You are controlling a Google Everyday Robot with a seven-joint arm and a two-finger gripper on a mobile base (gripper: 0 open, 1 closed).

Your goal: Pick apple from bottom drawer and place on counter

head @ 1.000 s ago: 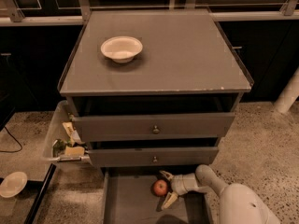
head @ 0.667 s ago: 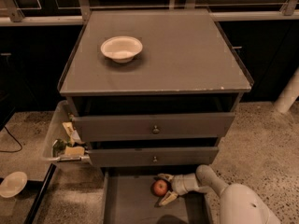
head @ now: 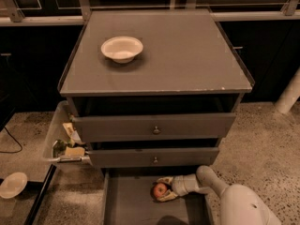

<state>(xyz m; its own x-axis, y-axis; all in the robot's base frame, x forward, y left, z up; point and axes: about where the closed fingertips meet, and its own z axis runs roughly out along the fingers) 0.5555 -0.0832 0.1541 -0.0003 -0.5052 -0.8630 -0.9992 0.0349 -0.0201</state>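
Grey counter (head: 187,55) is filling most of the view, w/ its pale chipped front edge facing the cam. Speckled floor (head: 272,144) is showing to the left & right of the cabinet. Below the counter, the top drawer (head: 187,125) & middle drawer (head: 187,157), each w/ a small round knob, are sitting slightly pulled out. The bottom drawer (head: 131,207) is standing wide open, w/ its flat grey floor showing.

White robot arm (head: 243,205) is reaching in from the lower right, crossing the drawer's right side. A clear plastic bin (head: 51,139) w/ mixed bits inside is sitting on the floor against the cabinet's left side. A white bowl (head: 122,48) is resting upright on the counter's rear-left area. A 2nd white dish (head: 13,185) is lying on the floor at far left.

The pincer (head: 158,190) is down inside the bottom drawer, near the middle. Its two fingers are clamping the apple (head: 161,189), one on the far side & one on the near side. The apple, red w/ a yellowish patch, is sitting low in the drawer, approx. at floor level.
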